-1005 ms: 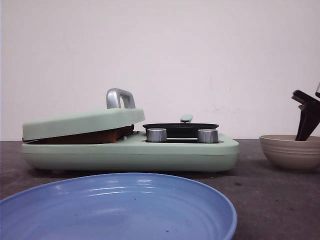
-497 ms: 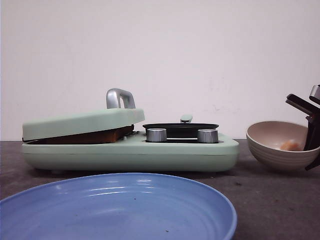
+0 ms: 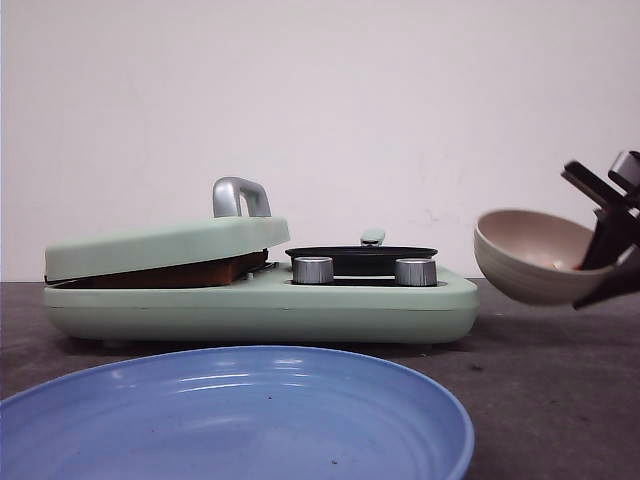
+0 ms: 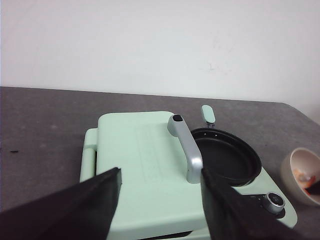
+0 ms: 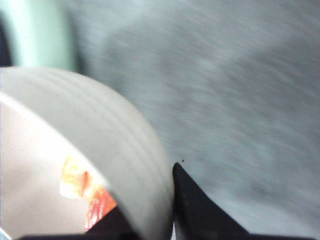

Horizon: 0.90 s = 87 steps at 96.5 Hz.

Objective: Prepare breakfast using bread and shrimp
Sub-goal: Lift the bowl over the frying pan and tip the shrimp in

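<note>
Lifted off the desk [image 3: 540, 400] and tipped toward the black pan [image 3: 362, 255], your beige bowl [image 3: 525, 262] carries the shrimp [image 5: 85, 192], right hand [image 3: 605, 262] clamped on its rim, left hand [image 4: 160, 200] spread apart over the lid.

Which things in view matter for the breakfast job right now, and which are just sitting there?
In play: bread under the sandwich maker lid; shrimp in the beige bowl, tilted and gripped by the right gripper; black pan.

Idle: blue plate, left gripper.

Even, soft indoor light; front and left wrist views sharp, right wrist view heavily motion-blurred.
</note>
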Each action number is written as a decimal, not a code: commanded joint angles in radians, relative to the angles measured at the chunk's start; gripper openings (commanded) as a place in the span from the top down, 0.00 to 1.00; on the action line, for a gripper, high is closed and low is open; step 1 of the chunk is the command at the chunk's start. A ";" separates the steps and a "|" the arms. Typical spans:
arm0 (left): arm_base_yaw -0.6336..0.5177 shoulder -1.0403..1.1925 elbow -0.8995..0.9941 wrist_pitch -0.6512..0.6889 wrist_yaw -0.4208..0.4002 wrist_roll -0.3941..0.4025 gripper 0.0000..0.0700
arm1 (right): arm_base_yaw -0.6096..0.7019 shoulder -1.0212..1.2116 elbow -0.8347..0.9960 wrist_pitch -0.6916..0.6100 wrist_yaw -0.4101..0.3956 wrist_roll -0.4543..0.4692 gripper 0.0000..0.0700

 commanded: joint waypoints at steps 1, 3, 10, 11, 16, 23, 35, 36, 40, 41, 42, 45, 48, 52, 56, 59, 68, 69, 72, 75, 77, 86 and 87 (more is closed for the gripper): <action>-0.006 0.005 0.009 0.013 -0.005 0.001 0.61 | 0.006 -0.010 0.047 0.047 -0.020 0.051 0.99; -0.006 0.005 0.009 0.013 -0.005 0.001 0.61 | 0.010 -0.012 0.056 0.053 -0.022 0.056 0.99; -0.006 0.005 0.009 0.012 -0.005 0.001 0.61 | 0.030 -0.013 0.106 0.054 -0.021 0.062 0.99; -0.006 0.005 0.009 0.012 -0.005 0.001 0.61 | 0.035 -0.013 0.117 0.053 -0.021 0.062 0.99; -0.006 0.005 0.009 0.011 -0.005 0.001 0.61 | 0.055 -0.012 0.152 0.053 -0.018 0.062 0.99; -0.006 0.005 0.009 0.010 -0.005 0.001 0.61 | 0.100 -0.010 0.204 0.072 0.008 0.061 0.99; -0.006 0.005 0.009 0.010 -0.005 0.000 0.61 | 0.196 -0.005 0.284 0.119 0.124 0.051 0.99; -0.006 0.005 0.009 0.010 -0.005 0.000 0.61 | 0.203 -0.003 0.291 0.121 0.135 0.049 0.99; -0.006 0.005 0.009 0.010 -0.005 -0.002 0.61 | 0.232 0.006 0.316 0.130 0.174 0.038 0.99; -0.006 0.005 0.009 0.010 -0.005 -0.002 0.61 | 0.239 0.009 0.323 0.133 0.180 0.035 0.99; -0.006 0.005 0.009 0.010 -0.005 -0.002 0.61 | 0.246 0.013 0.328 0.136 0.187 0.031 0.99; -0.006 0.005 0.009 0.010 -0.005 -0.002 0.61 | 0.266 0.025 0.344 0.149 0.205 0.016 0.99; -0.006 0.005 0.009 0.011 -0.005 -0.002 0.61 | 0.285 0.039 0.357 0.162 0.220 -0.002 0.99; -0.006 0.005 0.009 0.011 -0.005 -0.002 0.61 | 0.309 0.058 0.375 0.174 0.254 -0.034 0.99; -0.006 0.005 0.009 0.011 -0.005 -0.001 0.61 | 0.332 0.073 0.386 0.191 0.299 -0.084 0.99; -0.006 0.005 0.009 0.011 -0.005 -0.002 0.61 | 0.348 0.079 0.387 0.208 0.339 -0.126 0.99; -0.006 0.005 0.009 0.010 -0.005 -0.002 0.61 | 0.397 0.091 0.387 0.246 0.486 -0.288 0.99; -0.006 0.005 0.009 0.010 -0.005 -0.002 0.61 | 0.403 0.091 0.387 0.250 0.507 -0.308 0.99; -0.006 0.005 0.009 0.008 -0.005 -0.002 0.61 | 0.419 0.092 0.387 0.263 0.563 -0.365 0.99; -0.006 0.005 0.009 0.008 -0.004 -0.002 0.61 | 0.433 0.092 0.387 0.278 0.617 -0.424 0.99; -0.006 0.005 0.009 0.008 -0.004 -0.002 0.61 | 0.443 0.092 0.387 0.289 0.648 -0.462 0.99; -0.006 0.005 0.009 0.008 -0.005 -0.002 0.61 | 0.480 0.092 0.387 0.367 0.745 -0.616 0.99; -0.006 0.005 0.009 0.008 -0.004 -0.002 0.61 | 0.482 0.092 0.387 0.377 0.752 -0.630 0.99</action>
